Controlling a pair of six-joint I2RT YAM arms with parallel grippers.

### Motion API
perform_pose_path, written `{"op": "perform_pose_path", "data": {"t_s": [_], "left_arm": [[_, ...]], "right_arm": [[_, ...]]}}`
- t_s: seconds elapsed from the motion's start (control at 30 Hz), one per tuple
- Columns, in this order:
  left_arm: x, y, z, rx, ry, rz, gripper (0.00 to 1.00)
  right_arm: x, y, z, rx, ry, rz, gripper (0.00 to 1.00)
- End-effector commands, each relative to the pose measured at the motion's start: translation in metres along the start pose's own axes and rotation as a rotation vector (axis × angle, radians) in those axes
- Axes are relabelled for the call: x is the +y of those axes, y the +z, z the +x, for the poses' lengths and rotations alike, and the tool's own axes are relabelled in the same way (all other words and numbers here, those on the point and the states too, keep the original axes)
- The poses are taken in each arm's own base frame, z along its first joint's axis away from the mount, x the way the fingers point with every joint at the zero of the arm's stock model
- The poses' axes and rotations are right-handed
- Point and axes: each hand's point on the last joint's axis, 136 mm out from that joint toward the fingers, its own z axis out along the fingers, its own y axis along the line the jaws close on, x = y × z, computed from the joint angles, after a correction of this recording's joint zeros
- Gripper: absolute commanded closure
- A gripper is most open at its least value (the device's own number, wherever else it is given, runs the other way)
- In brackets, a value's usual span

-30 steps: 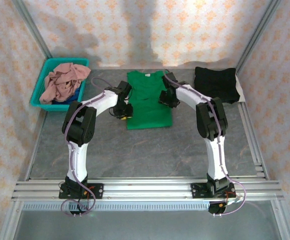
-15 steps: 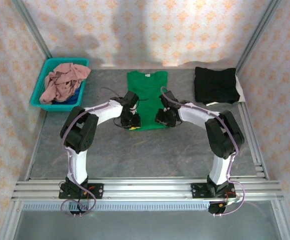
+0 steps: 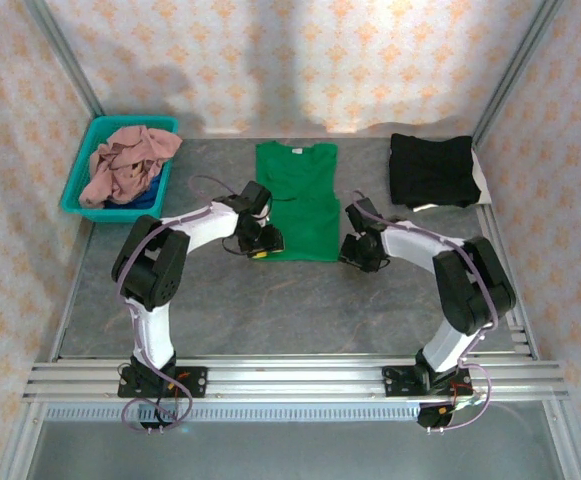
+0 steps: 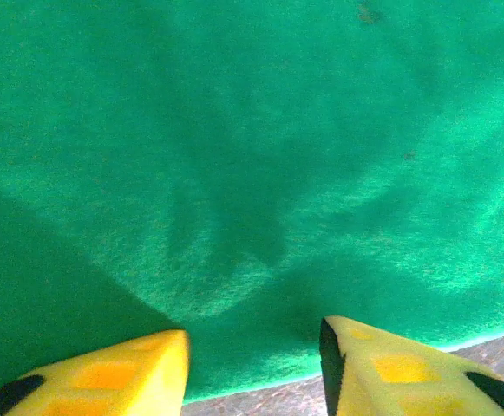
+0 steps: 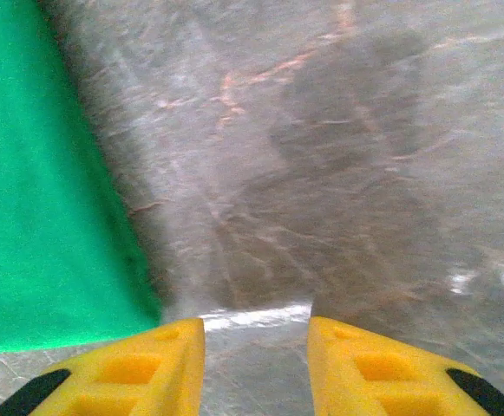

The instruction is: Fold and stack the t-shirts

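Green t-shirt lies flat. Left gripper over its near-left hem, fingers apart, gripping nothing. Right gripper just right of its near-right corner, fingers apart, empty. Black t-shirt well right of it.

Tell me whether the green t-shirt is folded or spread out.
Partly folded: the green t-shirt lies as a long flat rectangle, no sleeves sticking out, collar end uncovered.

left arm white links, black joints | right arm same | lilac cables, seemingly | jaws yellow, black further back
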Motion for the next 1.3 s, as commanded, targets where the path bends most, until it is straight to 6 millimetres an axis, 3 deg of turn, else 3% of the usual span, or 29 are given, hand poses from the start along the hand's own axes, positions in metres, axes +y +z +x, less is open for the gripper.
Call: {"op": "perform_pose_path", "data": {"t_s": [0.0,0.13,0.27,0.43,0.6,0.73,0.9,1.13,1.27], "left_arm": [[0.013,-0.015,-0.002,-0.024,-0.032,-0.046,0.5],[0.004,-0.027,-0.008,-0.067,-0.037,-0.028,0.5],[0.02,-0.039,-0.005,-0.101,-0.049,-0.094,0.49],[0.044,-0.032,0.002,-0.108,-0.11,-0.139,0.49],[0.043,-0.016,-0.003,-0.104,-0.131,-0.118,0.51],[0.046,-0.016,-0.004,-0.113,-0.13,-0.133,0.51],[0.048,-0.015,0.0,-0.104,-0.135,-0.135,0.62],[0.062,-0.035,0.005,-0.137,-0.138,-0.189,0.57],[0.079,-0.029,0.008,-0.131,-0.147,-0.267,0.55]], "right_arm": [[0.011,-0.012,-0.001,-0.027,0.014,-0.056,0.61],[0.038,-0.008,-0.002,-0.025,0.007,-0.137,0.56],[0.045,0.004,-0.001,-0.02,-0.001,-0.112,0.56],[0.053,0.015,0.0,-0.012,-0.018,-0.121,0.57],[0.056,0.018,-0.005,-0.018,-0.025,-0.112,0.66],[0.065,0.015,-0.009,-0.033,-0.035,-0.124,0.66],[0.065,0.025,-0.009,-0.016,-0.042,-0.102,0.67],[0.056,0.025,-0.01,-0.028,-0.044,-0.052,0.82],[0.055,0.022,-0.01,-0.034,-0.046,-0.056,0.87]]}}
